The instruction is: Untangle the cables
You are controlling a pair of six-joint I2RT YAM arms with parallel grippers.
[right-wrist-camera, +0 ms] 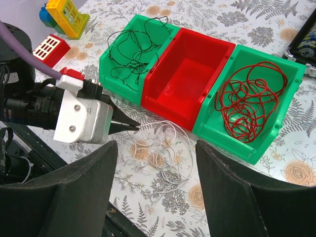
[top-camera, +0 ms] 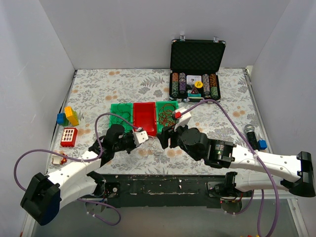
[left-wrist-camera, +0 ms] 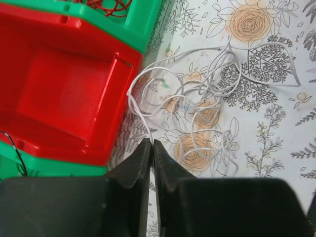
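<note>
The white cable (right-wrist-camera: 165,148) lies in a loose tangle on the flowered cloth in front of the red bin (right-wrist-camera: 190,74), which is empty. It also shows in the left wrist view (left-wrist-camera: 207,113) and the top view (top-camera: 157,149). My left gripper (left-wrist-camera: 151,143) is shut, with a white strand running into its tips; the right wrist view shows this too (right-wrist-camera: 134,127). My right gripper (right-wrist-camera: 156,144) is wide open above the tangle, touching nothing. The black cable (right-wrist-camera: 133,44) lies in the left green bin (right-wrist-camera: 109,55). The red cable (right-wrist-camera: 249,98) lies in the right green bin (right-wrist-camera: 269,148).
The three bins (top-camera: 144,116) stand side by side mid-table. An open case of poker chips (top-camera: 196,81) stands at the back. Toy blocks (top-camera: 67,116) and a red block (top-camera: 69,136) are at the left. A microphone (top-camera: 250,132) is at the right.
</note>
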